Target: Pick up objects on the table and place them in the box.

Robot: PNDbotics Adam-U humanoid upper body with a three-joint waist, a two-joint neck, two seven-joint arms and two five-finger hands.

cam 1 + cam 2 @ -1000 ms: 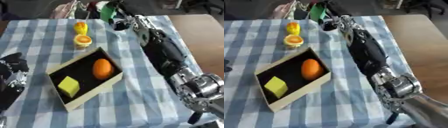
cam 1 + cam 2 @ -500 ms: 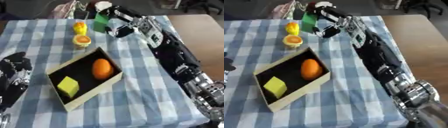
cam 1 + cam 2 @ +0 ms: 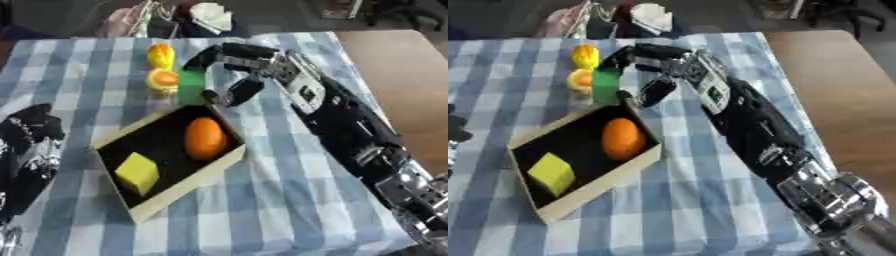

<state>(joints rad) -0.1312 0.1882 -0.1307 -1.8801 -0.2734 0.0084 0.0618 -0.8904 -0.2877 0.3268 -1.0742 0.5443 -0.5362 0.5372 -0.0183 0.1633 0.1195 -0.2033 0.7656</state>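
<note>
The robot's right hand (image 3: pixel 229 75) reaches across a blue checked tablecloth (image 3: pixel 289 200), fingers and thumb curled around a green block (image 3: pixel 192 86) just above the far corner of an open box (image 3: pixel 179 179). Inside the box lie an orange (image 3: pixel 204 138) and a yellow cube (image 3: pixel 137 173). Two small yellow-orange objects (image 3: pixel 161 67), possibly toy fruit, sit beside the block. The left hand (image 3: pixel 31 137) rests at the left edge, fingers relaxed.

Right hand (image 3: pixel 234 75) curled round a green block (image 3: pixel 192 86) – just beyond the box's (image 3: pixel 184 192) far corner, orange ball (image 3: pixel 204 138) and yellow cube (image 3: pixel 137 172) inside.
</note>
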